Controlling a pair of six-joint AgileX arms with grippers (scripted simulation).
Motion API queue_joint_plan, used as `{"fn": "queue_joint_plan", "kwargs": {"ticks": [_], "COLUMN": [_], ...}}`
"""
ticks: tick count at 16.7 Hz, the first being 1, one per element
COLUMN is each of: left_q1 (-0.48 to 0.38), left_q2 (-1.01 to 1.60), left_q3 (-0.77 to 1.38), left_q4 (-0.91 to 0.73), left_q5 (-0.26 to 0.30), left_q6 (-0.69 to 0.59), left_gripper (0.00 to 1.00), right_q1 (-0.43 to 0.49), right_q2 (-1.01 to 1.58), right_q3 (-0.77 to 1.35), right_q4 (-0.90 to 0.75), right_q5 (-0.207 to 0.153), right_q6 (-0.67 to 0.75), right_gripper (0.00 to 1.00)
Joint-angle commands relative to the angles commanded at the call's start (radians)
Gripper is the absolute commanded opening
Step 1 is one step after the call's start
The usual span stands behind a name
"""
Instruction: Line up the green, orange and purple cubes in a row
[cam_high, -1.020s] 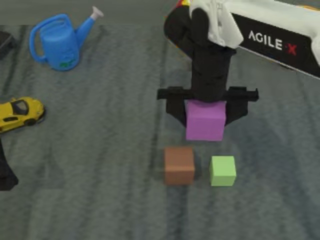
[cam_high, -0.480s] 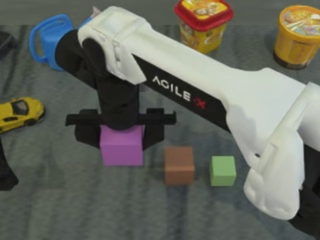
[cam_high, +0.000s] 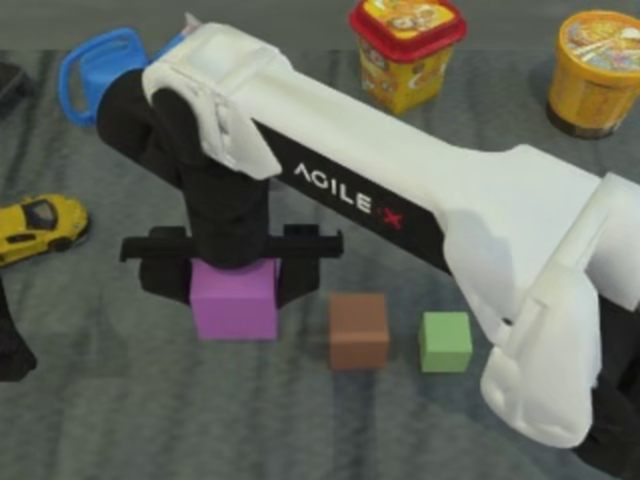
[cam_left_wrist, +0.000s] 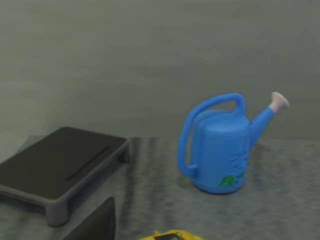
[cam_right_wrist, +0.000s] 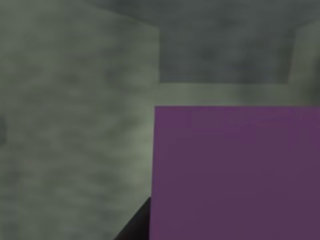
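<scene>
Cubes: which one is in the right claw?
The purple cube, the largest and leftmost of the three. The right claw is shut on it, while the orange cube and green cube sit free on the table.

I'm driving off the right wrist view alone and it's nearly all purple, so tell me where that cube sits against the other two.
Observer: In the top view the purple cube is left of the orange cube, with a gap between them; the green cube lies right of the orange.
Operator: Confirm the hold.
Observer: The right pincer straddles the purple cube, a finger at each side.
Operator: Report the left arm.
Observer: Only a dark piece of it shows at the top view's left edge, beside a yellow toy car.
Operator: List anything behind the row.
Observer: A blue watering can stands at the far left.
</scene>
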Motion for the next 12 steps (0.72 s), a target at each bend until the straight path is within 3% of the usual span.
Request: {"fn": "queue_joint_plan", "kwargs": {"ticks": [8,12], "left_q1": [0.000,0.000], "left_q2": [0.000,0.000], "left_q3": [0.000,0.000], "left_q4": [0.000,0.000], "left_q5": [0.000,0.000], "left_q6": [0.000,0.000], "left_gripper": [1.00,1.00], "right_q1": [0.004,0.005], "right_q2": [-0.031,-0.032], "right_q3": [-0.317,-0.335], "right_q4": [0.277,0.295], "right_q5": [0.000,0.000], "right_q6": [0.001,0.001], "right_gripper": [0.00,0.00]}}
